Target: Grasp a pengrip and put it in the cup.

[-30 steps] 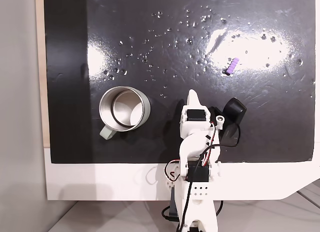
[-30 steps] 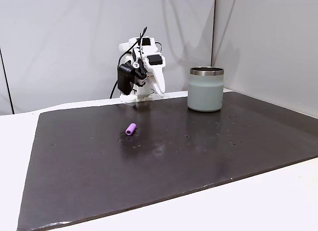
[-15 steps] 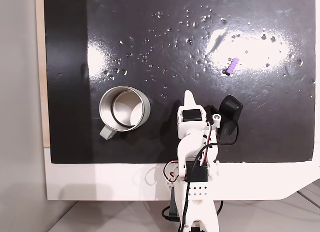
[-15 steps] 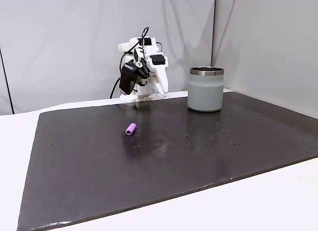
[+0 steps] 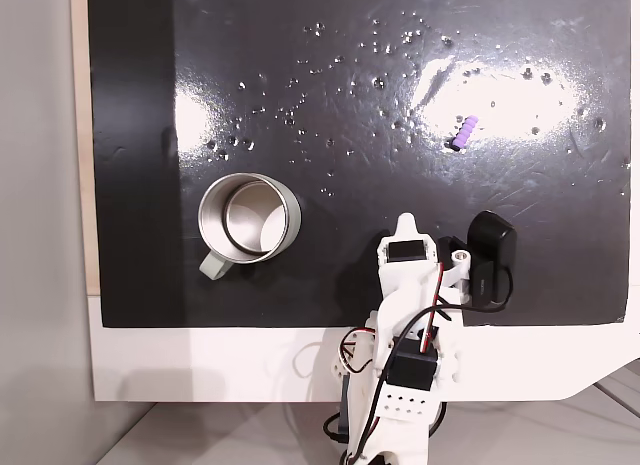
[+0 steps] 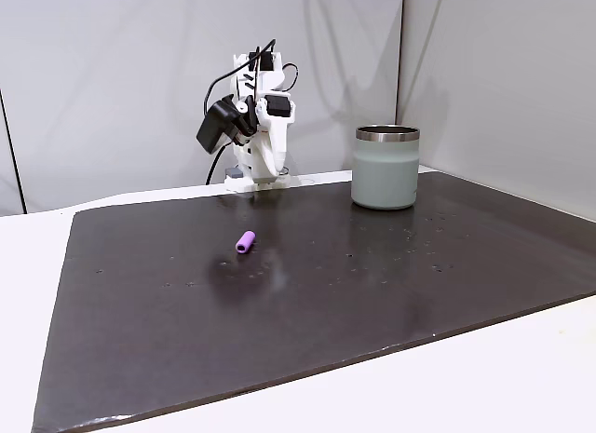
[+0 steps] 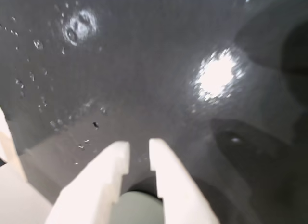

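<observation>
- Dark glossy mat (image 5: 330, 105) over a white desk (image 6: 19, 293), pale walls behind, bright glare patches and tiny shiny specks across the mat.
- Claw (image 7: 139, 154) seen from the wrist view with pale fingers (image 7: 108, 171) nearly together, a narrow gap between them, nothing pinched.
- Arm (image 5: 410, 315) folded up at the mat's near edge in the top-down fixed view, well apart from the pengrip (image 5: 463, 133).
- Pengrip lying on its side on the mat, up and right of the arm in that view, far from the cup (image 5: 250, 220); same again in the side fixed view (image 6: 245, 241).
- Best done, probably: reach out over the pengrip, spread fingers wide, line them across its short width, lower until just touching the mat, then close gently, since a small ribbed cylinder may roll.
- Cup upright (image 6: 386, 167), handle toward near left in the top-down view, apparently empty, shiny inner wall visible.
</observation>
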